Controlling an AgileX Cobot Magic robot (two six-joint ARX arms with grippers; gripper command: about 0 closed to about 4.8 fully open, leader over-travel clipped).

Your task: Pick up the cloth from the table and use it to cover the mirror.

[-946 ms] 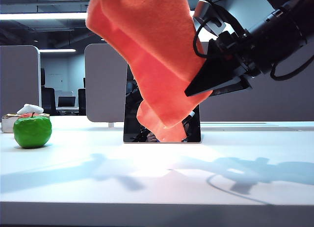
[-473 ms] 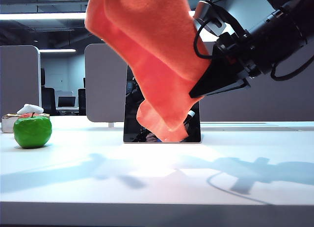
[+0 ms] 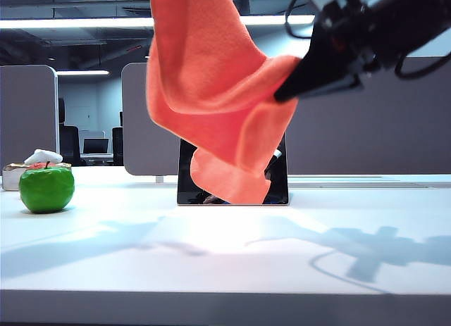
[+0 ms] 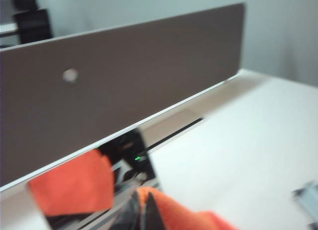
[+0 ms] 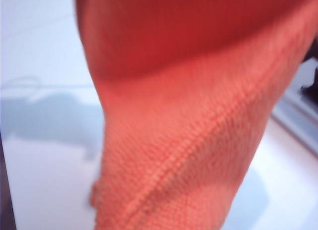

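In front of the mirror (image 3: 278, 178), cloth (image 3: 211, 93) between both grippers' closed jaws.

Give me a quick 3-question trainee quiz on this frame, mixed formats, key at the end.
1. True or false: the cloth lies flat on the table.
2. Multiple choice: what stands at the left of the table in the exterior view? A) green apple B) red mug C) blue bottle
3. Short answer: how much of the mirror is covered in the exterior view?

Key:
1. False. It hangs in the air, pinched by the right gripper at its right side, and the left gripper is shut on another part of it.
2. A
3. Partly: the cloth's hanging end drapes in front of the middle, with dark glass showing on both sides.
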